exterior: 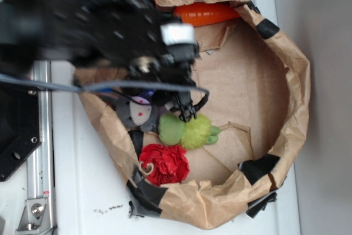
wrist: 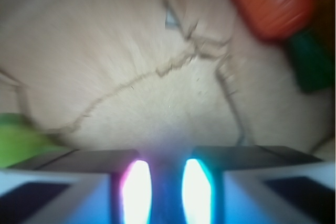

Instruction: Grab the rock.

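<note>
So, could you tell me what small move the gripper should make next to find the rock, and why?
Probably raise the gripper a little and look again. No rock shows in either view. The exterior view shows only the carrot, grey plush mouse, green plush and red bundle, and the arm hides part of the paper bowl.

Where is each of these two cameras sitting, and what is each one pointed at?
Exterior: sits overhead, looking down on the brown paper bowl of toys; the black arm shows, gripper by the green plush.
Wrist: rides on the gripper, looking across the paper floor; blurred fingers show.
Shared: the orange carrot and green plush. No rock visible.
</note>
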Controlling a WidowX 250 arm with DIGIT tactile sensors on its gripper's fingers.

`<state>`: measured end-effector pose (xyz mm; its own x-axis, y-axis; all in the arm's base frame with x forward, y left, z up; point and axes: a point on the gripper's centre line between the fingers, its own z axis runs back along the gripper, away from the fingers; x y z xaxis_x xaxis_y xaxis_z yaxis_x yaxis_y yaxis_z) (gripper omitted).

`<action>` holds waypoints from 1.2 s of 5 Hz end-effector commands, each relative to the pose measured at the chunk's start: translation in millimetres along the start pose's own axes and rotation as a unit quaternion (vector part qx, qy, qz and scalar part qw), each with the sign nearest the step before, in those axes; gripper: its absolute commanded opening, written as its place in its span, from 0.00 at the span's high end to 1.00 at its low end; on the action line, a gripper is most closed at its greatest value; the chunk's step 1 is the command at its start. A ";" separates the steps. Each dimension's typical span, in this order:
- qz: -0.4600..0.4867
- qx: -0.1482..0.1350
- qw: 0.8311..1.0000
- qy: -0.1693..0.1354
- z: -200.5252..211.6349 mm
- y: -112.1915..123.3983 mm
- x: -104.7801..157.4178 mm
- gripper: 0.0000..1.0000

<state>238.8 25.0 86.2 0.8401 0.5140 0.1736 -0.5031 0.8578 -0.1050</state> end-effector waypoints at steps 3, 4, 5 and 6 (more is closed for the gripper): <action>0.005 -0.004 0.999 -0.041 62.9 17.1 8.2 0.00; -0.039 0.000 0.999 -0.024 54.5 16.2 4.1 0.00; -0.069 0.022 0.997 0.007 39.1 19.8 -2.6 0.00; -0.051 0.027 0.998 0.009 27.7 16.0 -5.7 0.00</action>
<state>226.2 30.2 103.9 0.8930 0.4291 0.1359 -0.4295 0.9026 -0.0280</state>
